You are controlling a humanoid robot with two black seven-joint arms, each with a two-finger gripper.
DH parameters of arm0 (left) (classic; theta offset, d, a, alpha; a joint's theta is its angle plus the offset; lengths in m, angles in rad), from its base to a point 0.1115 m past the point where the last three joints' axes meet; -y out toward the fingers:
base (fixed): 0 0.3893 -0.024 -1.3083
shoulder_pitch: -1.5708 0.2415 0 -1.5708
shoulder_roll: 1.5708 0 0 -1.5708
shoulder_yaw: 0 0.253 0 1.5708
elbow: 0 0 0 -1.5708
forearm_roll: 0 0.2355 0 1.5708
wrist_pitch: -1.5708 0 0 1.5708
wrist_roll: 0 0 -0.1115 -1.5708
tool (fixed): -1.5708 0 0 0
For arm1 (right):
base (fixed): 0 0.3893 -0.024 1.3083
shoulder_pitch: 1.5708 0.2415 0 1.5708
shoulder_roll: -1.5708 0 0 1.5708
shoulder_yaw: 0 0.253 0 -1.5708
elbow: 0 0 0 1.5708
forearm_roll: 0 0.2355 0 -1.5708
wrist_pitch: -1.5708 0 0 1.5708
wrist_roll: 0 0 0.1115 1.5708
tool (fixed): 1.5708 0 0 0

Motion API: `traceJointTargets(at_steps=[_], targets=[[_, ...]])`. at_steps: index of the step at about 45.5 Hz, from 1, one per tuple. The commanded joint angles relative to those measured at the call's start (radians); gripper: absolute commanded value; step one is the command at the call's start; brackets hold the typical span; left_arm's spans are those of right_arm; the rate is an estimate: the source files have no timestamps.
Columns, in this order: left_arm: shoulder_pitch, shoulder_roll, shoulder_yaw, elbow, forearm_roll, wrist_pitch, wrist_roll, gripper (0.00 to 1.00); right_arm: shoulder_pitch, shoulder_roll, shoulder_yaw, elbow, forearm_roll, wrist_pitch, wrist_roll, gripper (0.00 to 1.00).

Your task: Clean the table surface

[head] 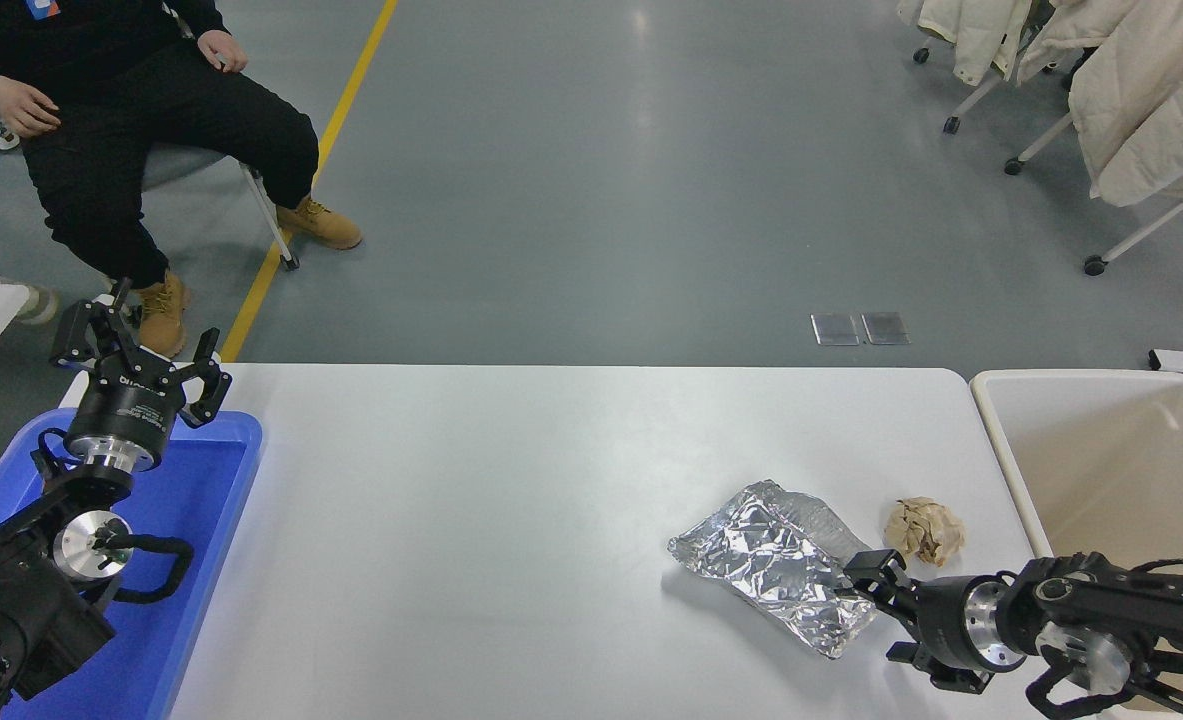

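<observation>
The white table surface [511, 500] spans the middle of the view. A crumpled silver foil bag [769, 562] lies on it at the right, and a crumpled brown paper ball [924, 530] lies just right of the bag. My right gripper [879, 610] comes in low from the right, open, its fingertips at the bag's right edge, one finger [873, 570] touching the foil. My left gripper [141, 350] is parked open and empty above the far end of the blue tray.
A blue plastic tray [191, 560] sits at the table's left edge under my left arm. A beige bin [1101, 470] stands off the table's right end. A seated person [131, 110] is at the far left. Coats [1131, 90] hang at the far right.
</observation>
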Motion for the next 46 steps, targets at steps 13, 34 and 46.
traceJointTargets(at_steps=[13, 34, 46], targets=[[0.0, 0.0, 0.0, -0.001, 0.0, 0.0, 0.0, 1.0, 0.005, 0.041, -0.004, -0.007, -0.05, 0.041, -0.043, 0.0], [0.0, 0.0, 0.0, -0.001, 0.0, 0.0, 0.0, 1.0, 0.037, -0.017, -0.004, 0.048, -0.036, 0.043, -0.043, 0.0], [0.0, 0.0, 0.0, 0.001, 0.0, 0.0, 0.0, 1.0, 0.131, -0.218, -0.01, 0.205, -0.039, 0.097, -0.068, 0.0]])
